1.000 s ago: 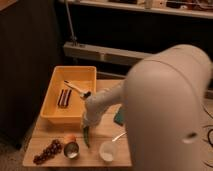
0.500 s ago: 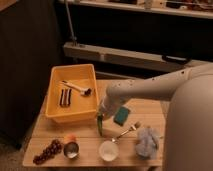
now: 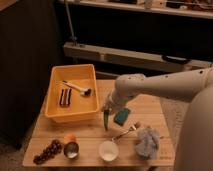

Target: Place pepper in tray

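The pepper [image 3: 105, 121], slender and dark green, hangs almost upright over the wooden table, just right of the tray's front right corner. My gripper [image 3: 106, 108] is shut on its top end, at the tip of the white arm that reaches in from the right. The tray [image 3: 54, 98] is a large yellow-orange bin at the table's back left. It holds a brush [image 3: 76, 88] and a dark ribbed object [image 3: 65, 97].
A green sponge [image 3: 121, 116] lies right of the pepper. A fork [image 3: 126, 132], a crumpled grey cloth [image 3: 146, 142], a white bowl [image 3: 108, 150], a metal cup [image 3: 71, 149], a small orange item [image 3: 70, 137] and grapes [image 3: 47, 151] line the front of the table [image 3: 90, 137].
The bulky arm has swung out to the right and uncovered the table's right side. The gripper with the pepper has shifted right and slightly up, away from the front edge.
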Available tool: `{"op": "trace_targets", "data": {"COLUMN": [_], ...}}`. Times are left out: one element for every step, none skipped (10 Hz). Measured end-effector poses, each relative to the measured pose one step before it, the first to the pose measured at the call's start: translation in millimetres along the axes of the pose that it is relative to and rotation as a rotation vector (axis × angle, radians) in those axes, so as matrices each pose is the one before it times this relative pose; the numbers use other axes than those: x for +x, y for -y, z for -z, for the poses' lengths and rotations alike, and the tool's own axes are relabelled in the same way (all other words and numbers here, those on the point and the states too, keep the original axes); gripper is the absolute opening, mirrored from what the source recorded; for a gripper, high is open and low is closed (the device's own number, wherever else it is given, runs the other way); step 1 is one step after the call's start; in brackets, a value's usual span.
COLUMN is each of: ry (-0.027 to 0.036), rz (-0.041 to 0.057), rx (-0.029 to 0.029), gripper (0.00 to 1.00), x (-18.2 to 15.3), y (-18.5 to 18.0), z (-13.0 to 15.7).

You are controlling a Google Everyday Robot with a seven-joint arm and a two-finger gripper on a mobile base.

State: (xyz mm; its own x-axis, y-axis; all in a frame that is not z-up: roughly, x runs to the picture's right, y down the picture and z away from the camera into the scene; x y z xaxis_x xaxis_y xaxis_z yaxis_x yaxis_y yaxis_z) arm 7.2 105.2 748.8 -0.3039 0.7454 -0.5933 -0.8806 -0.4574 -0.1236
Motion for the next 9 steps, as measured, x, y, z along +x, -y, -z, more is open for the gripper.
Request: {"op": "trace_targets", "data": {"ry": [0.01771, 0.0114, 0.01309, 0.00238, -0.00279, -0.00247, -0.01272, -0.0114, -0.01081], "rz": [0.01114, 0.00836, 0.01522, 0.02676, 0.01293, -0.00091, -0.00843, -0.00377, -0.00193], "rx": [-0.01222, -0.00746, -0.00889, -0.02824, -0.04262, -0.04104, -0.06657, -0.0428, -0.03769], "gripper": [0.0, 0.0, 0.0, 0.0, 0.0, 0.0, 0.0, 0.0, 0.0], "x": [-4.97, -4.29, -5.51, -4.77, -6.33, -6.05, -6.93, -3.02, -0.61], "y": [-11.41, -7.01, -11.59, -23.43, -18.47, -11.77, -16.15, -13.56, -12.2], "z": [7.11, 4.74, 5.02, 4.06, 4.91, 2.57, -1.63, -5.76, -7.52]}}
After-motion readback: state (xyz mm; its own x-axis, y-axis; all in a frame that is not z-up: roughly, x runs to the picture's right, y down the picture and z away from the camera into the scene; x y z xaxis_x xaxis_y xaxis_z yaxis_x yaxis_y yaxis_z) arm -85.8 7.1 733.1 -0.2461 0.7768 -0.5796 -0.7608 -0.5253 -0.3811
